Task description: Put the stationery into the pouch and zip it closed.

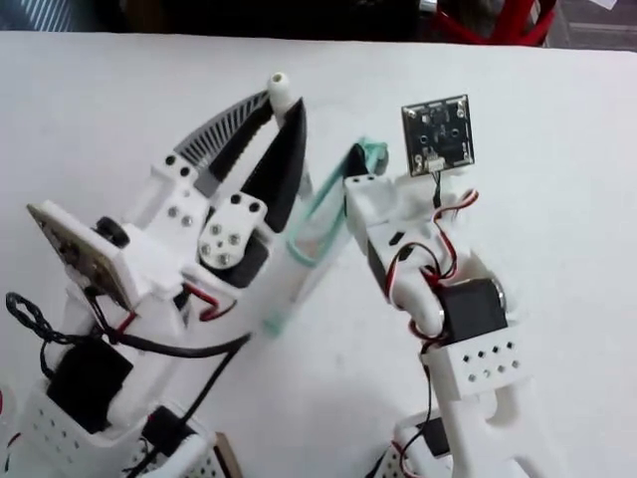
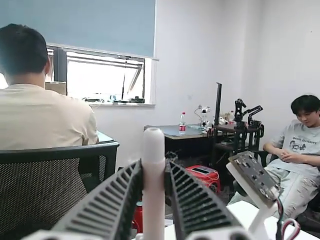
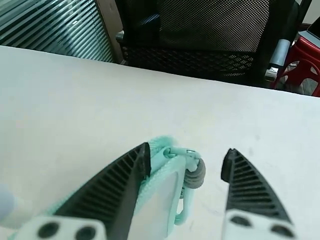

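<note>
**Left arm.** My left tool (image 1: pixel 281 108) is clenched on a white pen (image 1: pixel 279 88). Its two black ribbed fingers (image 2: pixel 125 192) press the barrel from either side. The pen's rounded white end stands out past the fingertips. Seen from above, this tool lies just beside the far part of the pouch (image 1: pixel 320 214). I cannot tell whether its nearer finger touches the pouch. The pen is outside the pouch, held only by my tool.

**Right arm.** My right tool (image 3: pixel 187 152) is released, its jaws spread wide. The end of the pouch that carries the zip lies between them. One finger runs along the pouch's side and overlaps its mint edge. The other stands apart from the grey zip pull (image 3: pixel 196 176), with bare desk (image 3: pixel 75 90) in the gap. The pull hangs at the pouch's tip on a small metal ring.

**Pouch.** It is mint green with a pale, see-through panel and rests on the white desk between my two arms. It lies slantwise, from my right tool at its far end back toward the arms' bases. I cannot tell whether its zip is open or shut.

**Surroundings.** The right arm's wrist camera board (image 1: pixel 438 134) sits above that tool, with red and black wires below it. A black mesh chair (image 3: pixel 210 35) stands beyond the desk's far edge.
</note>
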Controlling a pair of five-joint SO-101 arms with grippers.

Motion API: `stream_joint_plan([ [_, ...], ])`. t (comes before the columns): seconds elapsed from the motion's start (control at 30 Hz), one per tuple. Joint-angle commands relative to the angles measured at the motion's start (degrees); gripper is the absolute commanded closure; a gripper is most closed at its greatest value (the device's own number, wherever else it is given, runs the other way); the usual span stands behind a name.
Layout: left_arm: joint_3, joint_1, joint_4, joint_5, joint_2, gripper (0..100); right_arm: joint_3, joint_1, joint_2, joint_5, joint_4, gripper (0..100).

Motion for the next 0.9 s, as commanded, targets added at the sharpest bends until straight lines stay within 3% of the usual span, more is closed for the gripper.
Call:
stream_joint_plan([
  [0.0,-2.37,1.63,0.79,1.05,-0.48,97,1.85,-0.84,1.19,0.18,0.04,75.9],
  [0.2,3.34,1.71,2.99,1.14,-1.1,98,1.85,-0.84,1.19,0.18,-0.04,75.9],
  [0.4,-7.74,6.2,3.34,-2.02,-4.62,97,1.85,-0.84,1.19,0.18,-0.04,75.9],
  [0.6,-8.88,13.85,11.34,-2.46,-4.53,97,1.85,-0.92,1.27,0.18,-0.04,75.9],
  [0.87,3.34,7.16,4.75,-2.64,-4.53,97,1.85,-0.84,1.27,0.18,0.13,75.9],
])
